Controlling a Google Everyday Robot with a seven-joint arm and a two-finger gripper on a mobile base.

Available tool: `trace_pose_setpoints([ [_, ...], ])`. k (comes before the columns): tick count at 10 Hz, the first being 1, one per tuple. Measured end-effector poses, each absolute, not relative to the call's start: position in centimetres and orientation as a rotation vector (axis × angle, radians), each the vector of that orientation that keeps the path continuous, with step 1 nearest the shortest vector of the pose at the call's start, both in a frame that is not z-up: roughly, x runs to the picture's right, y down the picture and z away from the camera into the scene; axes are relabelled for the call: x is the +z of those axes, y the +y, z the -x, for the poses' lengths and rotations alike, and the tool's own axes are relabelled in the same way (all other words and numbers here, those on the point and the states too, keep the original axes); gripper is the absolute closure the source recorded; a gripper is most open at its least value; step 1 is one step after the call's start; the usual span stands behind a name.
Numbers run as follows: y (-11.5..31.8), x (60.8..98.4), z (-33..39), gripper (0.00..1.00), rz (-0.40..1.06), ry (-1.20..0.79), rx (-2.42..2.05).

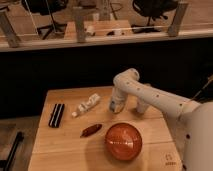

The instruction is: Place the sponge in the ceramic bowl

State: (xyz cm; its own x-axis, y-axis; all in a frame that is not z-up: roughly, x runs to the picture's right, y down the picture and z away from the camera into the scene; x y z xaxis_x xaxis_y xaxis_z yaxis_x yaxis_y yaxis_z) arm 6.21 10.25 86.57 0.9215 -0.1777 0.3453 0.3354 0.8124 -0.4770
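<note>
The ceramic bowl is round and orange-red and stands on the wooden table at the front, right of centre. My gripper points down and hangs above the tabletop just behind the bowl, a little to its left. I cannot make out the sponge; something pale shows at the gripper's tip, but I cannot tell what it is. The white arm bends over from the right.
A white bottle lies left of the gripper. A flat black object sits near the table's left edge. A small dark red-brown item lies left of the bowl. A dark wall and railing stand behind the table.
</note>
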Motion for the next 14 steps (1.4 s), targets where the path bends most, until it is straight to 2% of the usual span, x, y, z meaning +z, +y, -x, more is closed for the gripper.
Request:
trace_pose_setpoints([
  [6, 11.0, 82.5, -7.3, 0.96, 0.566, -0.307, -0.297],
  [14, 14.4, 78.0, -8.8, 0.96, 0.589, -0.316, -0.301],
])
